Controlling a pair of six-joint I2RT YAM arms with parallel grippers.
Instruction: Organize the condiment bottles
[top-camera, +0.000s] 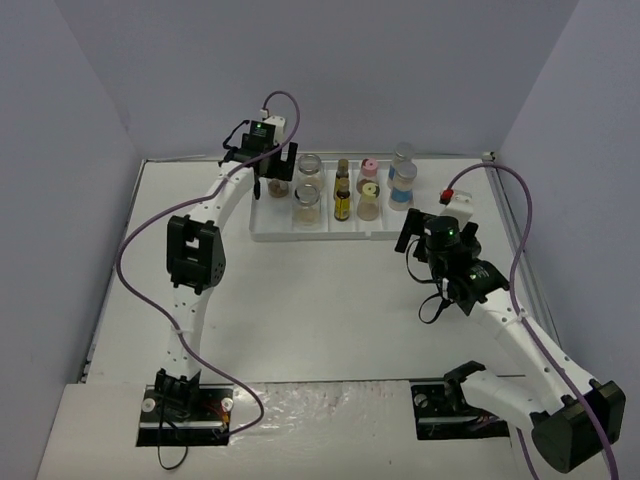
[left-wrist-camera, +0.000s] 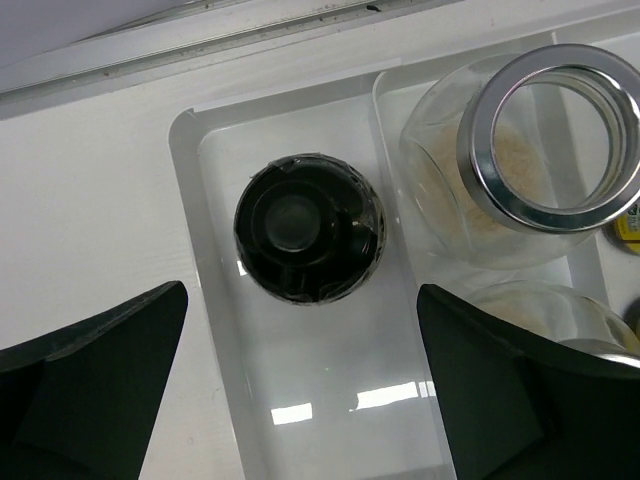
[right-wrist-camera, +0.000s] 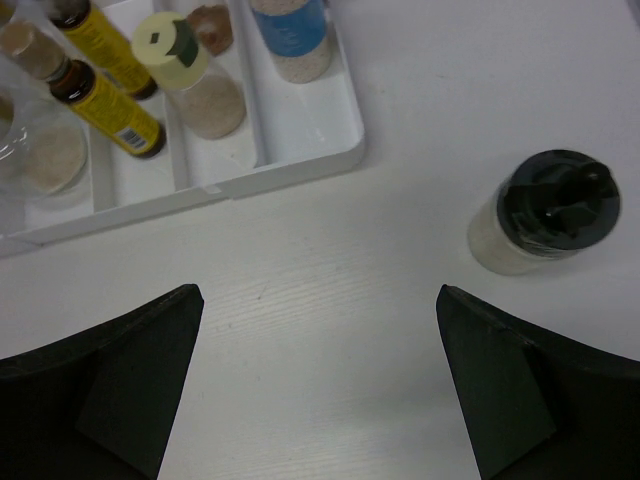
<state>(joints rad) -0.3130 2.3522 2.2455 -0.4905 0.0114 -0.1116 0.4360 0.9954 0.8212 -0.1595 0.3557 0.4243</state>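
Left jaws stand wide apart, gripping nothing, above the leftmost compartment of the tray (left-wrist-camera: 185, 180). Just beyond their tips a black-capped bottle (left-wrist-camera: 308, 228) stands upright in that compartment, touched by neither jaw. The next compartment to the right holds two jars (left-wrist-camera: 540, 140) of tan powder with silver rims, one behind the other.

Right jaws are also wide apart and empty, hovering over bare bench (right-wrist-camera: 320, 290) just off the tray's right front corner. A loose bottle (right-wrist-camera: 545, 215), black-capped with pale powder inside, stands on the bench outside the tray, just beyond one jaw tip and clear of it.

Further along the tray, going right from the jars, stand amber bottles (right-wrist-camera: 105, 105) with yellow labels, then a yellow-capped bottle (right-wrist-camera: 190, 75) with a pink-capped bottle (top-camera: 369, 168) behind it. A blue-labelled bottle (right-wrist-camera: 292, 35) is in the rightmost compartment.
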